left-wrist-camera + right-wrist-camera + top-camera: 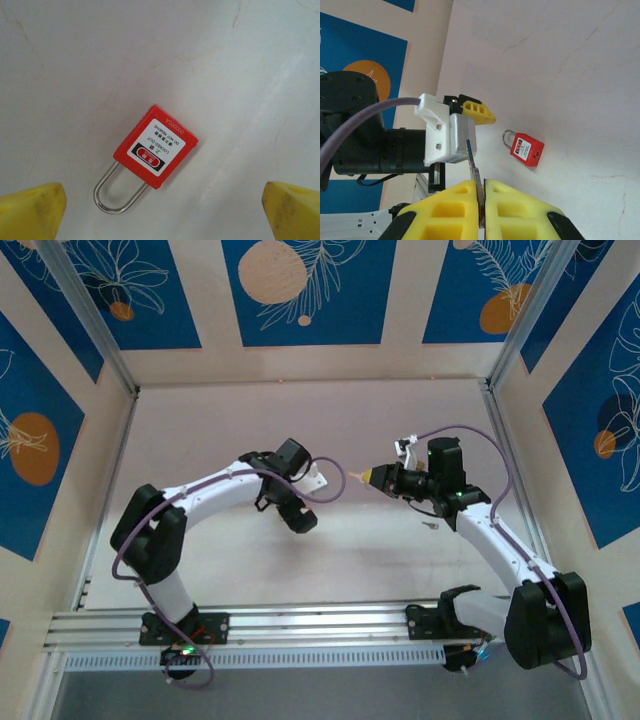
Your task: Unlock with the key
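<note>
I find the right gripper (481,189) clenched on the key (473,162), which stands edge-on toward 12 o'clock from the grip. I judge the key light, stiff, thin and slippery, likely to pivot unless pinched flat across its broad faces. The red padlock (156,145) lies flat before the left gripper (161,212), which is released wide. Its shackle points toward 7 o'clock.

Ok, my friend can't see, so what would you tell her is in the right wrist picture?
The right gripper is shut on a thin metal key that sticks up between its yellow fingers. Beyond it a red padlock with a silver shackle lies on the pale table.
</note>
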You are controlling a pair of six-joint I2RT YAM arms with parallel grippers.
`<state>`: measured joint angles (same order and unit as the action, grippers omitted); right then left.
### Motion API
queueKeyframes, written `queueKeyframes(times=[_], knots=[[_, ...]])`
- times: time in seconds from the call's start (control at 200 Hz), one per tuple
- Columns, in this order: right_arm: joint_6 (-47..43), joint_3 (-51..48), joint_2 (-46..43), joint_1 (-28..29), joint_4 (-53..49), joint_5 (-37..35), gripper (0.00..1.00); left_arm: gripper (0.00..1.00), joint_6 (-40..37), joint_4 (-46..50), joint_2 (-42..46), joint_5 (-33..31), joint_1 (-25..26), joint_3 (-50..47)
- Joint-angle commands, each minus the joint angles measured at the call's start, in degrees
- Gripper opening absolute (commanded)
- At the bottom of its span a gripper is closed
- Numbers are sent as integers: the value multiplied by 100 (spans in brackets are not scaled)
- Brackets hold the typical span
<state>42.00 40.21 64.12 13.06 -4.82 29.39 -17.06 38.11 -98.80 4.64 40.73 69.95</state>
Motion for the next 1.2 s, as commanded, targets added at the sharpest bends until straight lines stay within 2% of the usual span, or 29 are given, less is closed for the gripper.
queueKeyframes(times=[0.0, 0.105, 0.325, 0.54, 1.196], knots=[[-157, -103, -132, -35, -154, -84, 9, 100, -505, -194, -219, -193, 41, 76], [-168, -65, -60, -49, -138, -54, 10, 100, -656, -234, -520, -358, 39, 225], [-217, -51, 0, -76, -148, -48, 9, 100, -672, -216, -859, -251, 31, 249], [-285, -40, 110, -128, -143, -28, 10, 100, -407, -143, -702, 15, 40, 24], [-306, -12, 102, -191, -168, 32, 9, 88, 109, 322, -288, 641, 203, -260]])
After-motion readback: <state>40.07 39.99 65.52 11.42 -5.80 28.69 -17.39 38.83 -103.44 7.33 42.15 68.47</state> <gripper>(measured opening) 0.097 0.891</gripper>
